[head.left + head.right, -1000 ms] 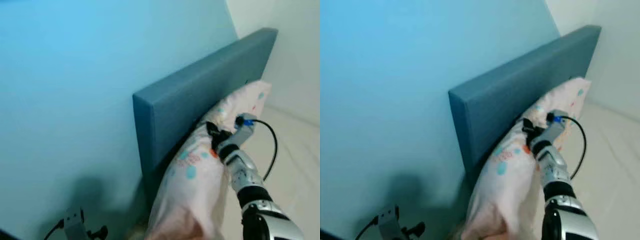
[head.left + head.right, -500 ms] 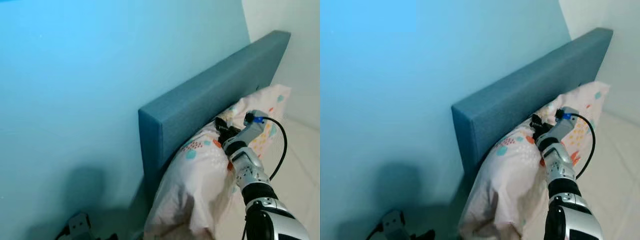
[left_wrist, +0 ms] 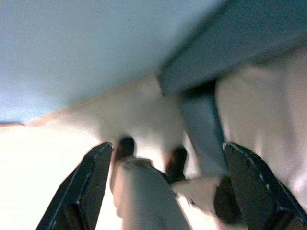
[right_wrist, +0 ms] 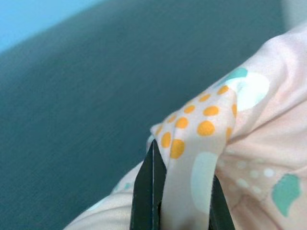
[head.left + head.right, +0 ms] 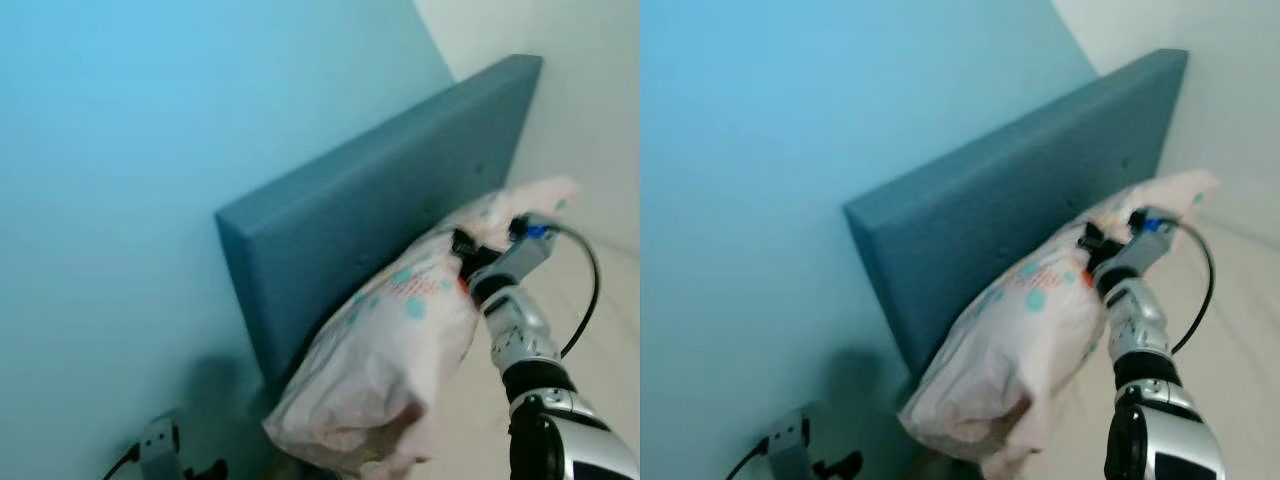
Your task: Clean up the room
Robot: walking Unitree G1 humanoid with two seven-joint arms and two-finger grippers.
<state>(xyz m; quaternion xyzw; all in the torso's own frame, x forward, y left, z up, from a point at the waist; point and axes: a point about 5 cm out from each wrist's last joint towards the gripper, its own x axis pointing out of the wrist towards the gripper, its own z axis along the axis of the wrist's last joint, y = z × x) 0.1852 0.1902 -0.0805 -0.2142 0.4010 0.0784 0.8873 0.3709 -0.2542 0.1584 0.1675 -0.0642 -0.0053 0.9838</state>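
Note:
A pink pillow (image 5: 400,340) with teal and orange spots leans against the blue-grey headboard (image 5: 350,220). My right gripper (image 5: 465,250) is at the pillow's upper edge, next to the headboard. In the right wrist view it (image 4: 182,167) is shut on a fold of the pillow's cover (image 4: 192,129) with orange dots. My left gripper (image 5: 165,445) hangs low at the bottom left, beside the blue wall. Seen from the left wrist, its fingers (image 3: 96,177) stand wide apart and open, with blurred pale shapes between them and the headboard's corner (image 3: 201,76) beyond.
The light blue wall (image 5: 150,120) runs behind the headboard. A white wall (image 5: 590,100) meets it at the far right. The pale mattress (image 5: 610,320) lies to the right of the pillow.
The camera has swung, so the whole picture shifted. My right gripper keeps its hold on the pillow, and the pillow's near end now looks bunched and raised.

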